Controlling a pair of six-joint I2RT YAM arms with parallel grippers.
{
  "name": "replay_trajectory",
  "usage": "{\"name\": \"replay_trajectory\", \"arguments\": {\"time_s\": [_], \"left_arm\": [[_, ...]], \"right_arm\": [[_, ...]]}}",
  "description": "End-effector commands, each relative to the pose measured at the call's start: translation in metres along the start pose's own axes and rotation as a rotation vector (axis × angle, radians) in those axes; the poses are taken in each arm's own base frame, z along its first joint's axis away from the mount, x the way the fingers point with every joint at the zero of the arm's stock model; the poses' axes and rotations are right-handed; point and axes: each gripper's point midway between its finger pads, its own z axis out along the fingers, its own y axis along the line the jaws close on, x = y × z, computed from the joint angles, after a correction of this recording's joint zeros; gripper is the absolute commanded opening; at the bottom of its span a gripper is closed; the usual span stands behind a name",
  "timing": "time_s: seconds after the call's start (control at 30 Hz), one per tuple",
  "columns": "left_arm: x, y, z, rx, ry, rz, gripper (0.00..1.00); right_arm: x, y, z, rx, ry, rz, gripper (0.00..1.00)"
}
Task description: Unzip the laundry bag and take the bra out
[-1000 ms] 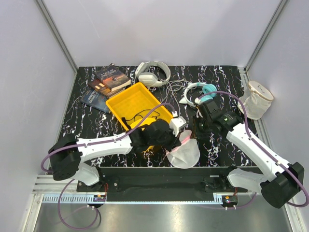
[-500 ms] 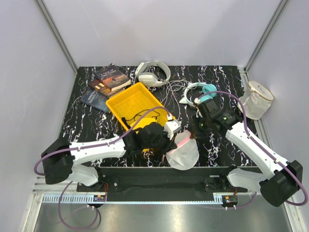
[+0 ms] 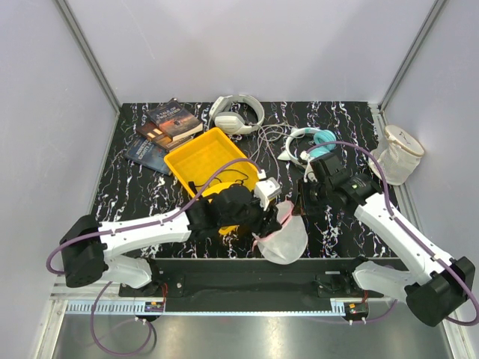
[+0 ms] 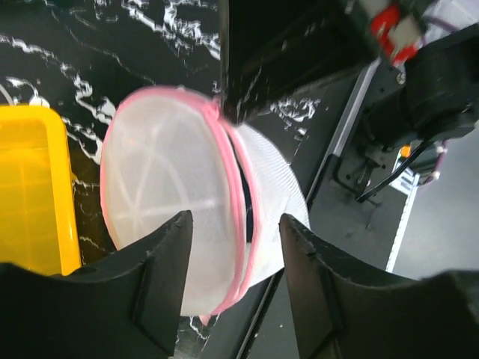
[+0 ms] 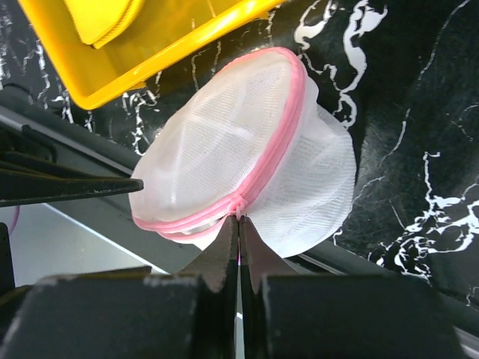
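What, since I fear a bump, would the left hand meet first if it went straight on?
The laundry bag: its mesh dome and pink rim lie straight ahead of the left hand, between its open fingers. Depth is unclear, but nothing nearer shows.

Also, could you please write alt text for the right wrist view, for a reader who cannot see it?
The right gripper, fingers pinched shut, grips the pink zipper rim of a round white mesh laundry bag held up above a black marbled table. A corner of a yellow tray sits beyond the bag, upper left.
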Motion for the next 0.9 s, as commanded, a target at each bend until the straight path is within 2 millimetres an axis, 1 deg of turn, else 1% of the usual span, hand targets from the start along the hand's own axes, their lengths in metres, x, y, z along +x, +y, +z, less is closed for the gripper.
{"name": "replay_trajectory", "arguments": {"time_s": [0.0, 0.07, 0.1, 0.13, 0.2, 0.3, 0.5, 0.6, 0.63, 0.67, 0.8, 0.87], "left_arm": [[-0.048, -0.011, 0.003, 0.012, -0.117, 0.01, 0.56], [-0.051, -0.01, 0.007, 0.009, -0.12, 0.012, 0.56], [-0.056, -0.011, 0.008, 0.013, -0.128, 0.014, 0.56], [-0.054, -0.011, 0.012, 0.013, -0.119, 0.014, 0.56], [-0.058, -0.013, 0.014, 0.018, -0.125, 0.012, 0.55], [-0.056, -0.012, 0.02, 0.014, -0.114, 0.007, 0.53], [-0.043, -0.007, 0.028, 0.004, -0.079, -0.006, 0.45], [-0.04, -0.008, 0.029, 0.01, -0.072, -0.012, 0.22], [-0.039, -0.007, 0.03, 0.008, -0.073, -0.014, 0.07], [-0.038, -0.007, 0.03, 0.008, -0.069, -0.016, 0.01], [-0.035, -0.006, 0.029, 0.004, -0.067, -0.015, 0.0], [-0.032, -0.005, 0.029, 0.006, -0.064, -0.012, 0.0]], "right_arm": [[-0.015, 0.024, -0.017, -0.106, -0.07, -0.049, 0.0], [-0.014, 0.028, -0.02, -0.124, -0.072, -0.053, 0.0], [-0.013, 0.029, -0.021, -0.13, -0.072, -0.058, 0.0], [-0.013, 0.03, -0.023, -0.133, -0.078, -0.06, 0.0], [-0.012, 0.032, -0.024, -0.139, -0.082, -0.062, 0.0], [-0.011, 0.032, -0.026, -0.141, -0.086, -0.061, 0.0], [-0.011, 0.031, -0.026, -0.134, -0.091, -0.06, 0.0], [-0.011, 0.029, -0.026, -0.123, -0.092, -0.057, 0.0], [-0.012, 0.027, -0.025, -0.113, -0.094, -0.054, 0.0], [-0.011, 0.025, -0.024, -0.102, -0.089, -0.048, 0.0], [-0.012, 0.01, -0.017, -0.016, -0.095, -0.013, 0.0], [-0.014, 0.006, -0.016, 0.01, -0.101, 0.011, 0.0]]}}
